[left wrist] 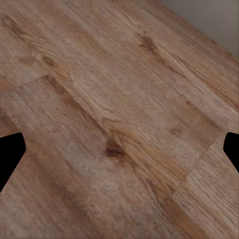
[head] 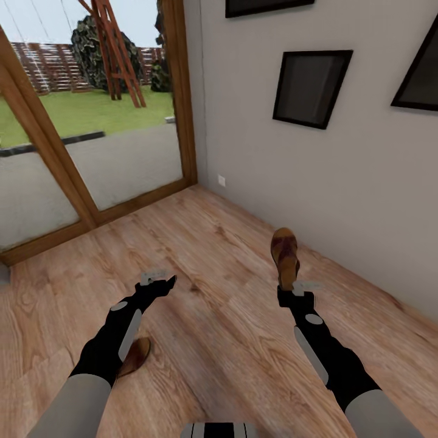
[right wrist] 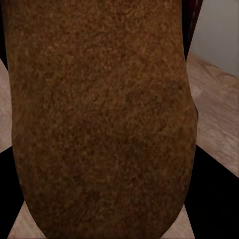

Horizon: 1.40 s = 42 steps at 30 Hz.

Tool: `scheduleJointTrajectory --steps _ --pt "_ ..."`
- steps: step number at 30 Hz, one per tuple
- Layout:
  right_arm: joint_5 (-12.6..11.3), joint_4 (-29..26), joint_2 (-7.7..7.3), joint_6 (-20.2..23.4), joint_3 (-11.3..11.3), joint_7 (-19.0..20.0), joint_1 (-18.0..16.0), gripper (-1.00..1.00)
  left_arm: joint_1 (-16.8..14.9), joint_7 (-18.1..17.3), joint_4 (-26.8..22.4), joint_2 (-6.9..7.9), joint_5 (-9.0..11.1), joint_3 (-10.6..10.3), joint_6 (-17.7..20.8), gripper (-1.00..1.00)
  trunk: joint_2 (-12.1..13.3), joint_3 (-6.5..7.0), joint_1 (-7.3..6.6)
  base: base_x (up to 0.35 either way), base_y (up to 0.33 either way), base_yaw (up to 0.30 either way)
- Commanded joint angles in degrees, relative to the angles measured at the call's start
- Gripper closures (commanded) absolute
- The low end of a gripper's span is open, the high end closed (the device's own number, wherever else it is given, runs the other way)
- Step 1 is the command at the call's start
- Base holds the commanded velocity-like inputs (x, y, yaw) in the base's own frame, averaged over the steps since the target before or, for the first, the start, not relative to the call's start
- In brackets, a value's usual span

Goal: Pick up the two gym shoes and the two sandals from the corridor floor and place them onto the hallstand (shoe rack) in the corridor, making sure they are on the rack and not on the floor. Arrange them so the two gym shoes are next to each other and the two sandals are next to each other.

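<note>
While the head camera looks down over both arms, the scene reads as follows:

Right pincer (head: 291,286): closed on the heel end of a sandal (head: 285,253), which is lifted clear of the floor and sticks out forward from the fingers toward the wall; in the right wrist view its brown sole (right wrist: 99,119) sits close up between the dark fingers (right wrist: 214,199)

Left pincer (head: 159,281): spread wide and holding nothing; in the left wrist view only its two dark fingertips (left wrist: 10,154) show at the opposite edges, with bare planks between them

Second sandal (head: 135,356): lying on the floor beneath the left forearm, partly hidden by it, well apart from the held one

Floor (head: 219,316): light brown wood planks with strong grain, running from the robot to the wall and the glass door

Wall (head: 340,182): pale grey, along the right side, with dark framed pictures (head: 310,87) hung tilted on it and a small white socket plate (head: 221,180) low near the corner

Door (head: 91,121): wood-framed glass at the far left, showing lawn, paving and a fence outside

Robot base (head: 219,430): a grey edge at the bottom of the head view
</note>
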Motion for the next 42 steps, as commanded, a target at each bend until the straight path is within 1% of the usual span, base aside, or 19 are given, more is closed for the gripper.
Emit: scheduleJointTrajectory --steps 1,7,14,21,31,42 --pt "-0.3 -0.1 -0.09 0.3 0.3 -0.6 0.0 1.0 0.0 -0.3 0.0 -0.06 0.6 0.2 0.4 -1.0 0.0 -0.05 -0.01 0.02 0.335 0.0" --pt "-0.3 -0.1 -0.09 0.3 0.3 -0.6 0.0 1.0 0.0 -0.3 0.0 -0.07 0.6 0.2 0.4 -1.0 0.0 -0.05 -0.01 0.016 0.336 0.0" --pt "-0.3 -0.2 -0.09 0.3 0.3 -0.6 0.0 1.0 0.0 -0.3 0.0 -0.07 0.6 0.2 0.4 -1.0 0.0 -0.05 -0.01 0.115 0.335 0.004" --pt "-0.3 -0.2 -0.09 0.3 0.3 -0.6 0.0 1.0 0.0 -0.3 0.0 -0.07 0.6 0.2 0.4 -1.0 0.0 -0.05 -0.01 0.144 0.287 0.204" --pt "-0.3 -0.2 -0.09 0.3 0.3 -0.6 0.0 1.0 0.0 -0.3 0.0 -0.15 0.6 0.1 0.4 -1.0 0.0 -0.03 -0.01 0.02 0.031 0.032" --pt "-0.3 -0.2 -0.09 0.3 0.3 -0.6 0.0 1.0 0.0 -0.3 0.0 -0.16 0.6 0.1 0.4 -1.0 0.0 0.22 -0.01 0.083 0.001 -0.19"
